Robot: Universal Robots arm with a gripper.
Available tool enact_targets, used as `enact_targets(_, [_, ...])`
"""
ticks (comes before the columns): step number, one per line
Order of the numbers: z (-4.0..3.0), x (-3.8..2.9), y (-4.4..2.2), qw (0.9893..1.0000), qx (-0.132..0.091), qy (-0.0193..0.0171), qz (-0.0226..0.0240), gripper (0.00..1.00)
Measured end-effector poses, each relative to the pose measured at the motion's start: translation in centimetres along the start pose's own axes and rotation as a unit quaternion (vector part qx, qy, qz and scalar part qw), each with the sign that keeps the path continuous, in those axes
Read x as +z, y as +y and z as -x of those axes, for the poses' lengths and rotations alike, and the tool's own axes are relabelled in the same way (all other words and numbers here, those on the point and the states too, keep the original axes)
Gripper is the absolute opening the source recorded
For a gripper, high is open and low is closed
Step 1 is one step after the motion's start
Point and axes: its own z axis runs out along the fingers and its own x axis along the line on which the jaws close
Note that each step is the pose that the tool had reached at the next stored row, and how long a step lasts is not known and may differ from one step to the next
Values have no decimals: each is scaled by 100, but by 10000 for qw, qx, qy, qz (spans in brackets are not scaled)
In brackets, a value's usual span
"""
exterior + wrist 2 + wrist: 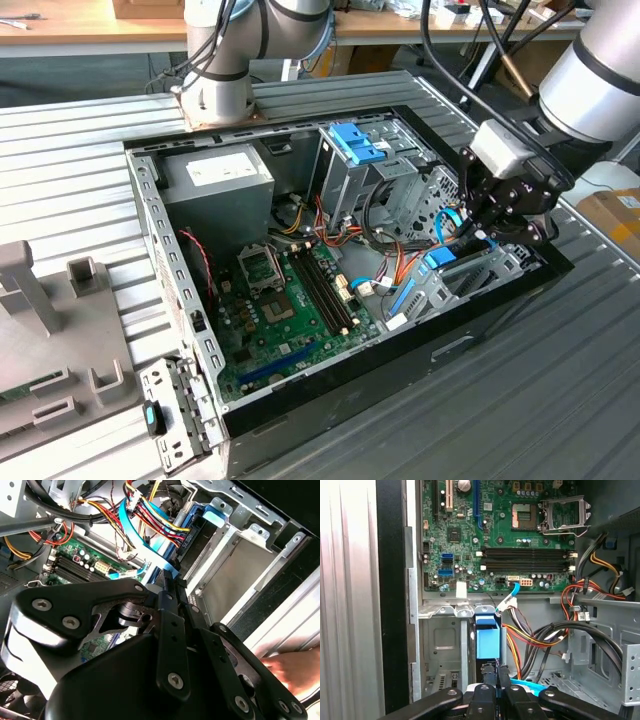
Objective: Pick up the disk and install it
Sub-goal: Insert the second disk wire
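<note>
Ribbed grey metal tabletop (560, 400) carries an open computer case (330, 400); wooden benches (90, 20) stand behind. The gripper (497, 222), jaws nearly closed on a light-blue cable, holds it by the disk in the drive bay (480, 272) beside the green motherboard (500, 530).

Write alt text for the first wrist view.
The end effector sits low in an open computer case, at the blue-railed disk standing in a metal drive bay. Beyond lie the green motherboard and bundled cables.
</note>
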Motion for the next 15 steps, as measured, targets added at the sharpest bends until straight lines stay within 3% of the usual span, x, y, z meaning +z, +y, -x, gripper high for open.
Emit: enact_targets(15, [7, 19, -33, 10000, -17, -2, 2, 15])
